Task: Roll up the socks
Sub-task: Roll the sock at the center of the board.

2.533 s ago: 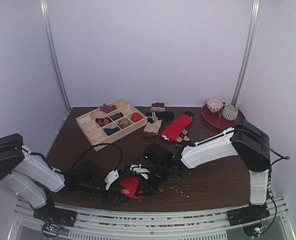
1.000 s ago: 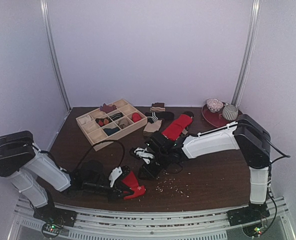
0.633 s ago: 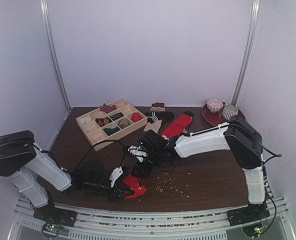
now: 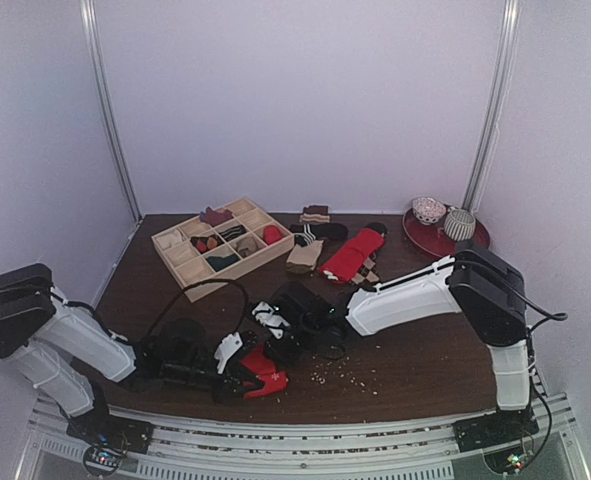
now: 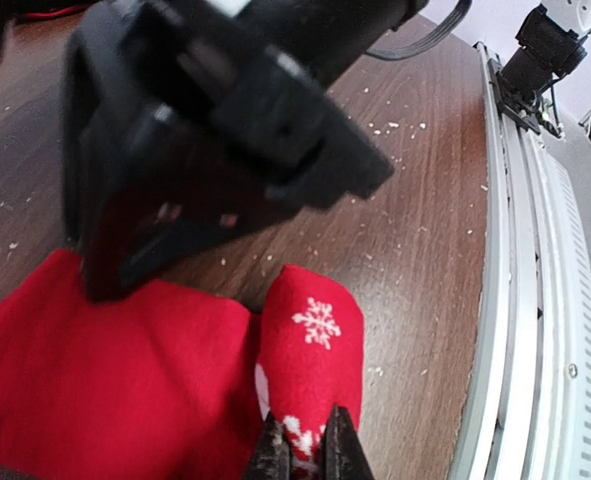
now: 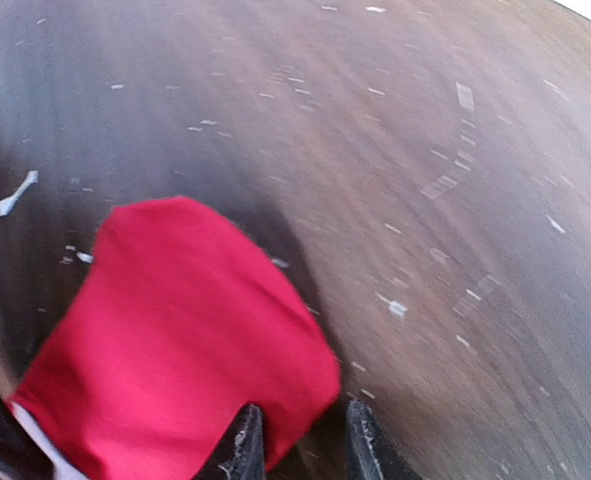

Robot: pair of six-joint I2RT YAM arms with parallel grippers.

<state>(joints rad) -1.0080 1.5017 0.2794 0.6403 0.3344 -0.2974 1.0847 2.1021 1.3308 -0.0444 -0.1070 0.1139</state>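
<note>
While my left end effector (image 5: 307, 452) clamps the red sock (image 5: 313, 345), my right end effector (image 6: 303, 442), its grip unclear, should roll snugly.

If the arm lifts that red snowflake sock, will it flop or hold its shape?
Probably floppy: the red sock lies folded and creased on the table. Likely light; the left gripper pinches only its edge.

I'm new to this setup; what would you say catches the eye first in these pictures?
The red snowflake sock at the table's near edge, pinched by the left gripper with the right gripper close to it. Behind, a wooden compartment tray sits back left and a red plate back right.
</note>
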